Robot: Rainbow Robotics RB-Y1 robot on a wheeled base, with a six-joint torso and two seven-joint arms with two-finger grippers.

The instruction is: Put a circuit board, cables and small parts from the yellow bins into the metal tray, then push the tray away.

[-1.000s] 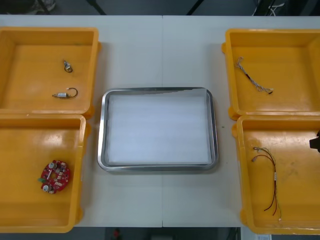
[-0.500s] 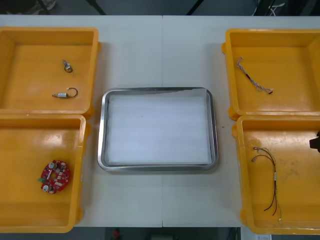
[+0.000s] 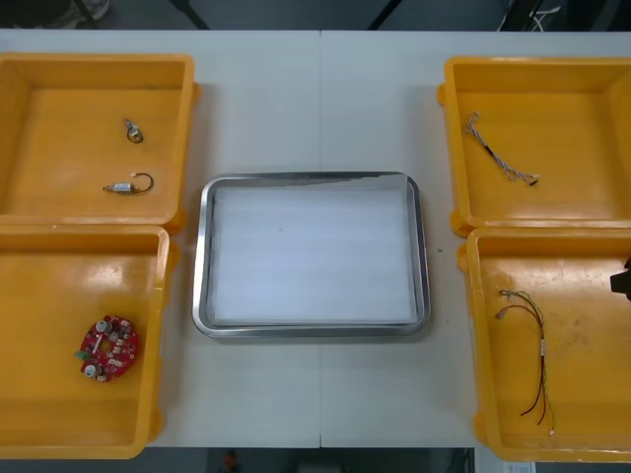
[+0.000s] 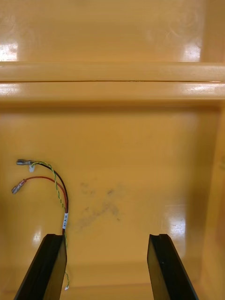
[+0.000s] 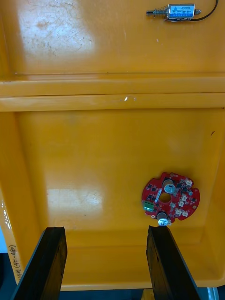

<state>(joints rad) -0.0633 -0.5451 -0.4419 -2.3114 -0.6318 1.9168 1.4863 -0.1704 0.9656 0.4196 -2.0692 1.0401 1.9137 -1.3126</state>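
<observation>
Metal tray (image 3: 201,256): seated mid-frame on the desk (image 3: 320,108), white inside.
Circuit board (image 3: 108,347): found in lower-left yellow bin (image 3: 163,335).
Red and yellow cable (image 3: 543,347): found in lower-right yellow bin (image 3: 470,335).
Left jaws, right jaws: spread wide, nothing held, one above each of these bins.

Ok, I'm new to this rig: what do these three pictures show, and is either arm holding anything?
It is a two-armed robot. The wide picture looks down on a table with four yellow bins and a metal tray between them, nothing in it yet. The two upright pictures come from wrist cameras; the black bars are gripper fingers. The left gripper hovers open over the near left bin, near the red circuit board; small metal parts lie in the bin beyond. The right gripper hovers open by the red and yellow cable; another cable lies in the far right bin. Neither holds anything.
</observation>
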